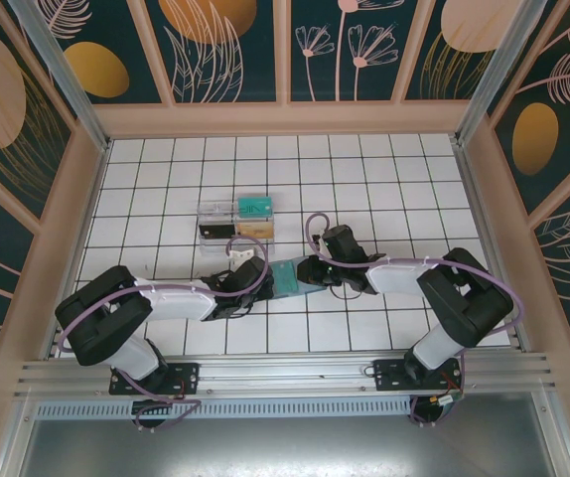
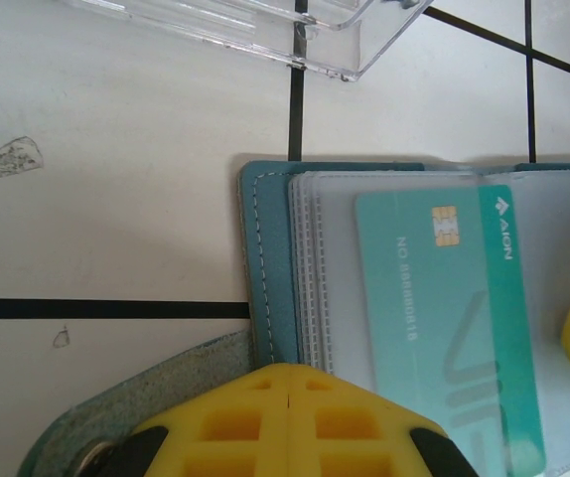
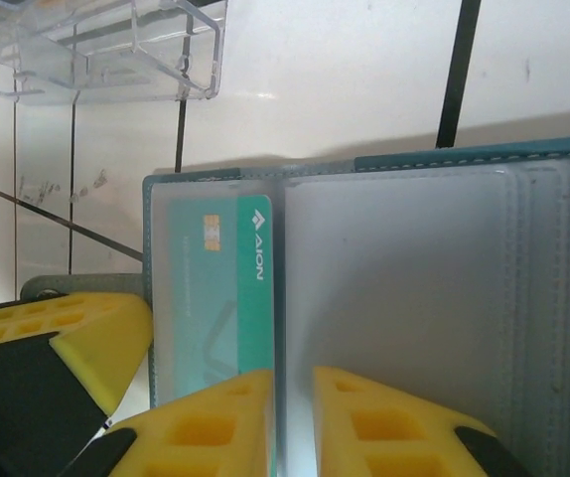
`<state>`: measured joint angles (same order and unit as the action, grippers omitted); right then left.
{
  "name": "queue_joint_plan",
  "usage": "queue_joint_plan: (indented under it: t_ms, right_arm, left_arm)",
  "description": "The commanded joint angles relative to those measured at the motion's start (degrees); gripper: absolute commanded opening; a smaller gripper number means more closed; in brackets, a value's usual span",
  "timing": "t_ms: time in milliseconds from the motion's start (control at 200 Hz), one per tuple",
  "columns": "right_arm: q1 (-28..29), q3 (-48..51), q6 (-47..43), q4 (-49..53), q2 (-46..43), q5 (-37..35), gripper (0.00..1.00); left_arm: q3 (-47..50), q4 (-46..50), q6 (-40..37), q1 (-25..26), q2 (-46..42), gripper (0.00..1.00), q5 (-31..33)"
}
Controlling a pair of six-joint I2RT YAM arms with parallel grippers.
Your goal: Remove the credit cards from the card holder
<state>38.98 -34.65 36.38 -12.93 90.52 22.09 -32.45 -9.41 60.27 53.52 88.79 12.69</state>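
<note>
The slate-blue card holder (image 1: 290, 277) lies open on the tiles between my two grippers. A teal card (image 2: 444, 308) sits under a clear sleeve on its left half (image 3: 211, 298); the right half's sleeves (image 3: 414, 298) look bare. My left gripper (image 2: 292, 383) is shut, its yellow tips pressed against the holder's left edge (image 2: 265, 258) by the strap tab. My right gripper (image 3: 293, 388) stands over the centre crease with a narrow gap between its fingers. Teal (image 1: 255, 206), orange-tan (image 1: 256, 230) and black (image 1: 213, 231) cards lie in the clear box.
The clear plastic box (image 1: 235, 221) stands one tile beyond the holder, close to both wrists (image 2: 295, 30) (image 3: 116, 50). White tiled floor spreads to the far side and both flanks, bounded by tan walls.
</note>
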Motion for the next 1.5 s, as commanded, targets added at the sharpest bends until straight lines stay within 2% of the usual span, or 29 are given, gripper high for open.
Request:
queue_joint_plan:
  t_ms: [0,375,591,1041,1176,1276,1491]
  right_arm:
    - [-0.22,-0.32,-0.08,-2.00,1.70,2.08,0.21]
    - [0.54,-2.17,-0.26,-3.07,4.31,3.49,0.21]
    - [0.83,-2.50,-0.29,-2.83,4.39,3.38,0.17]
    - [1.76,-3.32,-0.13,-2.84,5.39,3.75,0.19]
    - [1.79,-2.91,0.09,-2.87,4.77,3.01,0.12]
    - [1.59,-2.88,0.09,-2.24,4.39,2.23,0.00]
    - [-0.45,-0.24,0.60,-1.78,1.85,1.03,0.00]
  left_arm:
    - [-0.17,3.86,-0.13,-0.17,2.17,0.00,-0.82]
    - [-0.60,4.05,-0.57,-0.17,2.26,0.00,-1.07]
    - [-0.60,4.22,-0.67,-0.25,2.26,0.00,-1.04]
    - [-0.41,4.05,-0.64,-0.20,2.22,0.00,-1.09]
    - [-0.25,4.05,-0.58,-0.22,2.15,0.00,-1.09]
    - [-0.34,4.05,-0.58,-0.19,2.13,0.00,-1.09]
    - [0.10,4.25,-0.50,-0.24,1.73,0.00,-0.78]
